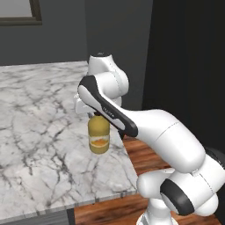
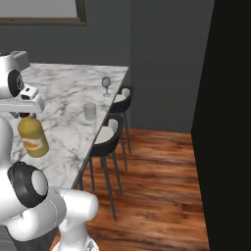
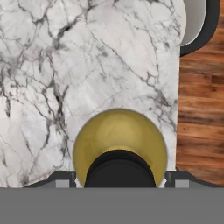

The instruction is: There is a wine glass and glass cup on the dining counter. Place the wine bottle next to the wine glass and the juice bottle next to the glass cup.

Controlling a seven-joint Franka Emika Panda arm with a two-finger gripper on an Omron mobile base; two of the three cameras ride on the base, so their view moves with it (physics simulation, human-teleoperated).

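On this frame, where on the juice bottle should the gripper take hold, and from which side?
At the black-capped neck, from straight above. The juice bottle hangs nearly upright over the dining counter, its rounded yellow body wide under a narrow neck, and the gripper already straddles the cap from the top there.

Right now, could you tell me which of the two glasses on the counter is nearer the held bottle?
The glass cup, the stemless tumbler; the stemmed wine glass stands farther along the counter edge from the juice bottle.
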